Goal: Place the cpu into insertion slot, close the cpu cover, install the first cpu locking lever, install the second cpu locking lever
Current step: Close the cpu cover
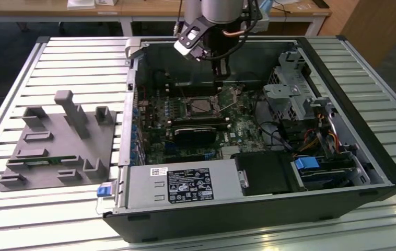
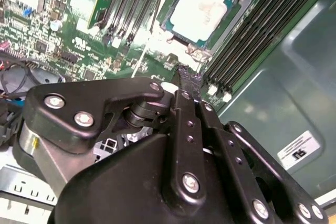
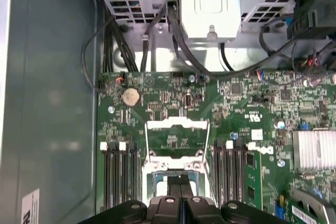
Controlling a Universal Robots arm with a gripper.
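1. One gripper [image 1: 220, 70] hangs from the arm inside the one open computer case [image 1: 365, 172], which lies on the slatted desk [image 1: 66, 57].
2. Its two jaws are clenched together in both wrist views, with nothing seen between them, and the tips [image 2: 185, 74] hover just above the motherboard beside the socket.
3. One cpu [image 2: 205, 11], dull silver top upward, lies seated in the one insertion slot [image 2: 178, 34].
4. One cpu cover [image 3: 178, 124] stands tilted up off the slot; green board shows through its window.
5. Two banks of long black memory slots [image 3: 121, 177] flank the slot, one on each side.
6. One silver heatsink block [image 1: 194, 136] sits on the board.
7. One grey holder fixture [image 1: 58, 146] rests on the desk at the exterior view's left, apart from the case.
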